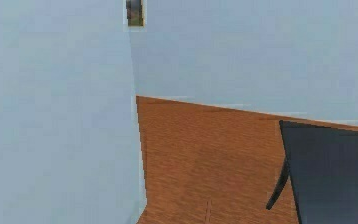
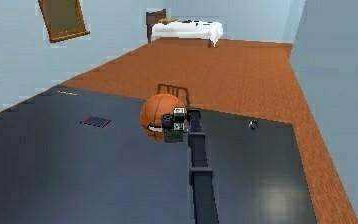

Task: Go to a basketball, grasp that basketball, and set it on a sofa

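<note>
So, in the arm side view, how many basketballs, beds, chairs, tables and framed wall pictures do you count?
basketball: 1
bed: 1
chair: 1
table: 1
wall picture: 1
Total: 5

I can read no text, number or sign on either feed. The nearest thing to print is the black marks on the small white squares (image 2: 173,121) at the far end of the arm (image 2: 200,170), and they are patterns rather than letters. A small reddish patch (image 2: 96,122) lies on the dark table (image 2: 47,165), too small for me to make out. The brown-framed picture (image 2: 64,18) and the small wall picture (image 1: 135,11) carry nothing legible.
</note>
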Controlling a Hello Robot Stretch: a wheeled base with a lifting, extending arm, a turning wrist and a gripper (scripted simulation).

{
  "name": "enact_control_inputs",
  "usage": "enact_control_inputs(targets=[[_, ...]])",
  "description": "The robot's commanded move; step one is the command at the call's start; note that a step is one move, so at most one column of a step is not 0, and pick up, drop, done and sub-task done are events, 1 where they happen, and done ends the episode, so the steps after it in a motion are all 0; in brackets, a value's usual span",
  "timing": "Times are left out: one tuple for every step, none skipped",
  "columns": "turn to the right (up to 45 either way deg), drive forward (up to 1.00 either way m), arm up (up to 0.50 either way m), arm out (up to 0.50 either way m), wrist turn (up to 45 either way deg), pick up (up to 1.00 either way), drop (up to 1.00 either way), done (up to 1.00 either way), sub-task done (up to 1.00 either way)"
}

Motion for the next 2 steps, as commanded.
enact_control_inputs(targets=[[0.0,0.00,0.10,0.00,0.0,0.00,0.00,0.00,0.00],[0.0,0.00,0.10,0.00,0.0,0.00,0.00,0.00,0.00]])
